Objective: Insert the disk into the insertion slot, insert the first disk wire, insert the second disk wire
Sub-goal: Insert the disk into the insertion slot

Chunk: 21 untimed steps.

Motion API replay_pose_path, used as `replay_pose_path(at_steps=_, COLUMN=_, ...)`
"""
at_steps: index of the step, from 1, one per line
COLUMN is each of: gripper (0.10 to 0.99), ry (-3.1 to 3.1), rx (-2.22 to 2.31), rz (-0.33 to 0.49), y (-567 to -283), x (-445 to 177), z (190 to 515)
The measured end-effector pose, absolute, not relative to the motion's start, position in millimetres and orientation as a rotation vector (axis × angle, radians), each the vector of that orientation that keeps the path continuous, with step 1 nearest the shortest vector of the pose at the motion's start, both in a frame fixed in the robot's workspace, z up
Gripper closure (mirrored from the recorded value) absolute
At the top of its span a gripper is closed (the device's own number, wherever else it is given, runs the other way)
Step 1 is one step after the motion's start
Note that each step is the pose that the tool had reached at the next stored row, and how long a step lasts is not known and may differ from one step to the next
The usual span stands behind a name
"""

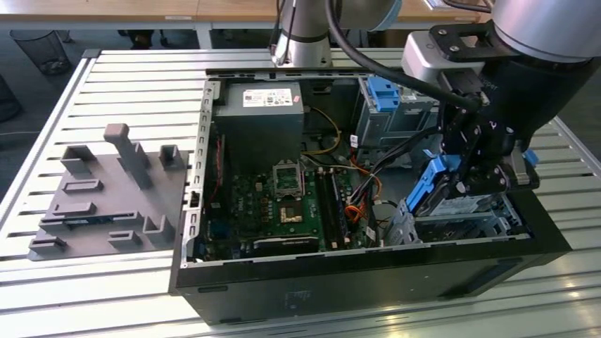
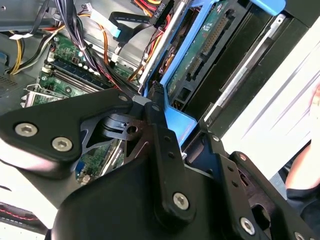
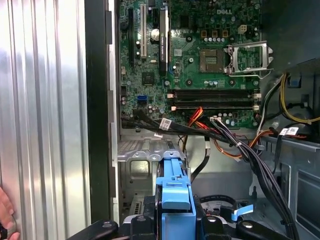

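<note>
Gripper [image 1: 460, 184] is clamped on the disk [image 1: 434, 184], holding it by the blue carrier. In the second wrist view the black fingers [image 2: 160, 130] press against the carrier's sides.

The exterior view gives the overall pose. The disk is steeply tilted, close to standing on edge, with its long axis running from high up down toward the insertion slot [image 1: 465, 220]. Its lower end is at the slot's edge on the exterior view's left, and the rest is above the cage (not lying flat in it).

The second wrist view adds the disk's green circuit-board face [image 2: 200, 45], turned toward that camera. The first wrist view looks along the carrier's blue edge [image 3: 175, 192], with silver cage metal [image 3: 145, 157] just past it and the motherboard [image 3: 200, 65] beyond.

Surroundings:
- The open PC case [image 1: 357, 253] lies on a slatted metal table [image 1: 122, 91].
- The power supply [image 1: 258, 127] is at the far end of the case.
- A taller grey bay [image 1: 385, 116] with a blue latch stands behind the slot.
- A grey fixture [image 1: 103, 197] sits on the table, well apart on the exterior view's left.

A black and orange wire bundle [image 3: 240, 150] crosses between the motherboard and the cage, close beside the disk's lower end.

A person's hand [image 3: 5, 220] is at the table's edge in the first wrist view.
</note>
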State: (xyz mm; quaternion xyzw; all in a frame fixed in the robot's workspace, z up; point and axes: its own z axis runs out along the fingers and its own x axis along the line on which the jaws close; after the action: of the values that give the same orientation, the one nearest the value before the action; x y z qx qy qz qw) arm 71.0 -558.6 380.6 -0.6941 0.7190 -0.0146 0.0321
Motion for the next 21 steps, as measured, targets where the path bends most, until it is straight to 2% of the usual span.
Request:
replay_pose_path(at_steps=16, gripper=0.718, ry=2.214, rx=-2.137, rz=-0.045, y=-559, x=71, z=364)
replay_pose_path(at_steps=19, gripper=0.706, ry=2.214, rx=-2.137, rz=-0.044, y=-559, x=71, z=362)
replay_pose_path(at_steps=20, gripper=0.643, ry=2.214, rx=-2.137, rz=-0.045, y=-559, x=71, z=361)
replay_pose_path(at_steps=21, gripper=0.643, ry=2.214, rx=-2.137, rz=-0.045, y=-559, x=71, z=361)
